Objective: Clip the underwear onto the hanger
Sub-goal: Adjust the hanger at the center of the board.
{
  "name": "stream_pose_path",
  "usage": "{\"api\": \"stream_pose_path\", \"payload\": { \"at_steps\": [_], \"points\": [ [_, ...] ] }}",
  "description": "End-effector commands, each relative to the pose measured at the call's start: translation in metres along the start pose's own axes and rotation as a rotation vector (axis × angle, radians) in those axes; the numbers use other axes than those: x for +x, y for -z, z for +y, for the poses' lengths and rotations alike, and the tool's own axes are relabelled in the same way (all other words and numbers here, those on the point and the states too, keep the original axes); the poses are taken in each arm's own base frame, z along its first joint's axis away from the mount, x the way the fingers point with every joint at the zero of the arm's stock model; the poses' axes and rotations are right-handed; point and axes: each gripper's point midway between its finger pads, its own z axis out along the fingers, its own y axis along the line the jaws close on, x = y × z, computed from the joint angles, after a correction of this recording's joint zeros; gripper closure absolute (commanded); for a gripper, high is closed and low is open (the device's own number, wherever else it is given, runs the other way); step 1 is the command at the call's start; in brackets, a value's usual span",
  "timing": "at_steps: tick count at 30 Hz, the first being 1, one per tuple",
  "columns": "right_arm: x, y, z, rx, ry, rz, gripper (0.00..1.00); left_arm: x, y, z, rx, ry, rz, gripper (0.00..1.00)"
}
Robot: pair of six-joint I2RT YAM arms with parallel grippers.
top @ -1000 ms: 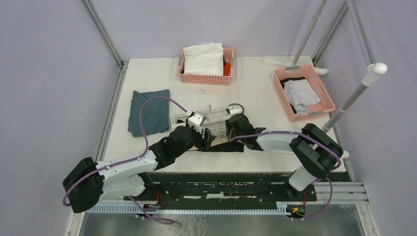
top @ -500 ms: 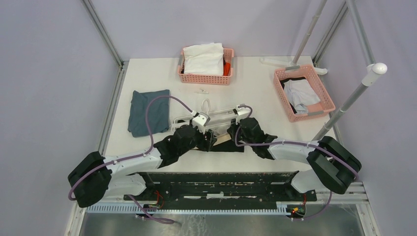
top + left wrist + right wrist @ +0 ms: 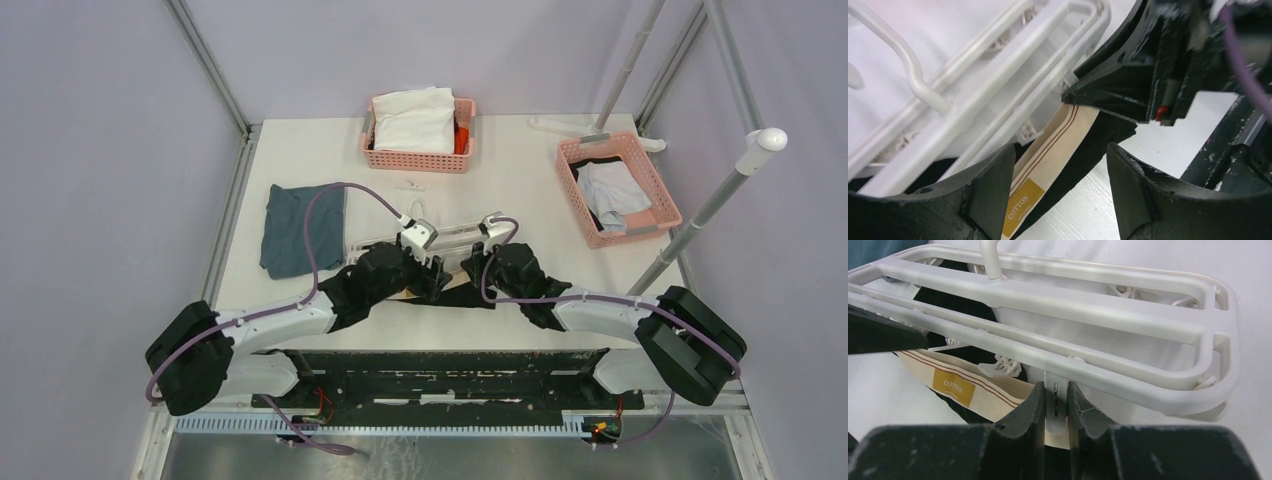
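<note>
Soft boxer-brief underwear (image 3: 1058, 145): black, beige waistband with thin brown stripes, mustard label lettered white
Rectangular plastic frame hanger (image 3: 1088, 305): white
Small plastic clip (image 3: 1057, 424): white
Folded cloth (image 3: 305, 230): blue-grey
Mesh baskets (image 3: 417, 158): pink
Arm cables (image 3: 310, 215): purple

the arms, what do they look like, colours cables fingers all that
The left arm and right arm have white link shells between bulky black joints, with a purple cable running along each. The left pincer and right pincer have thick matte black fingers, scuffed grey at the edges.
</note>
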Motion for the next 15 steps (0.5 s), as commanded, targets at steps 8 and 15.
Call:
{"api": "stream_pose_path", "payload": {
  "at_steps": [8,15],
  "points": [
    [0.001,-0.003,0.006,-0.026,-0.016,-0.004,0.79,-0.062,0.015,0.008,-0.068,-0.073,-0.139,0.26],
    [0.004,0.018,0.000,-0.001,-0.032,0.037,0.48,-0.048,-0.002,0.016,-0.149,0.075,-0.062,0.26]
  ]
}}
